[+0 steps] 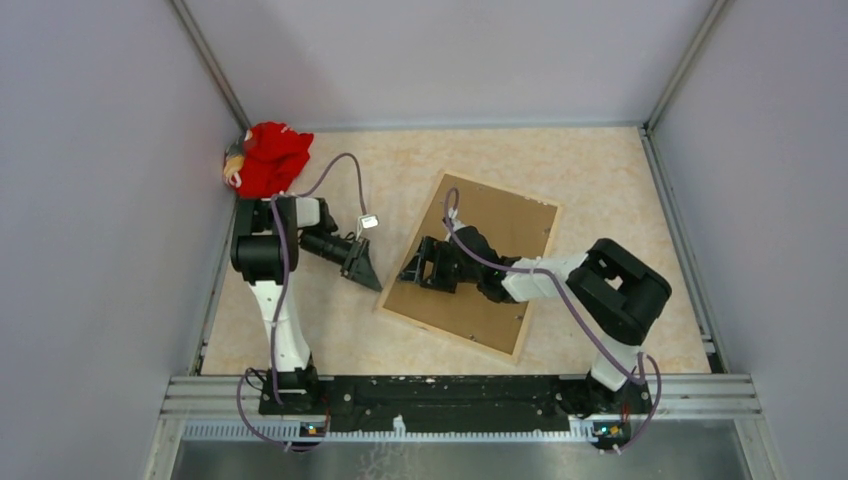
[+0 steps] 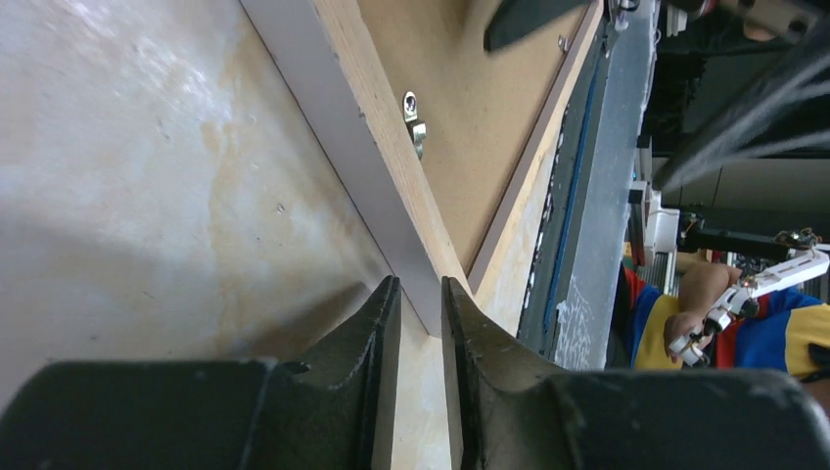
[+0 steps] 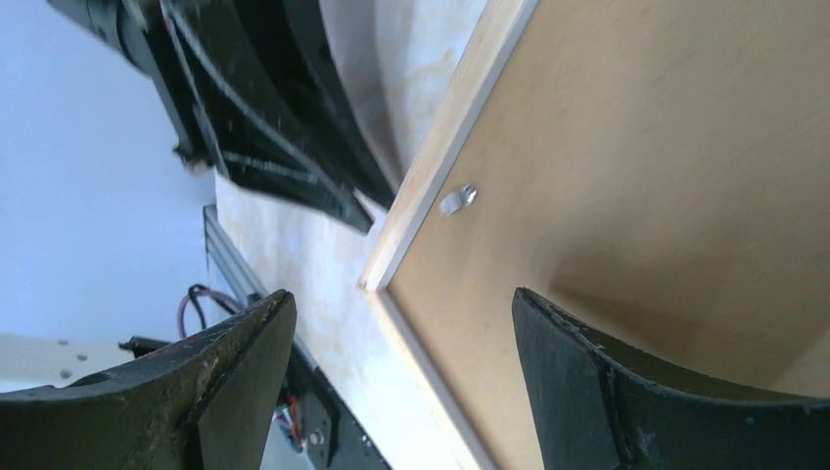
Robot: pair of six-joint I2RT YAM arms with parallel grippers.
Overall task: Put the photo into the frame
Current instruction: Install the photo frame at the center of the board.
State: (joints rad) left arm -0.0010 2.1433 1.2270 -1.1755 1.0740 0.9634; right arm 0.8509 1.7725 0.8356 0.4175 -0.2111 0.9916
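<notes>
Lying face down and skewed on the table [image 1: 610, 190], the frame [image 1: 450, 336] shows its brown backing board [image 1: 500, 230] from above. Bare tabletop borders all four of its edges, and a red cloth [image 1: 270, 158] sits well beyond its far left corner. The left gripper [image 1: 365, 270] hangs just outside the frame's near left corner. The right gripper [image 1: 415, 265] is over the board's left part.

From the left wrist, the fingers [image 2: 377, 338] are drawn almost together, with a thin slit between them and that corner at their tips. Whether they pinch it I cannot tell. A metal clip [image 2: 413, 113] sits on the rail's inner side.

From the right wrist, the jaws stand spread wide above a frame corner, gripping nothing.
</notes>
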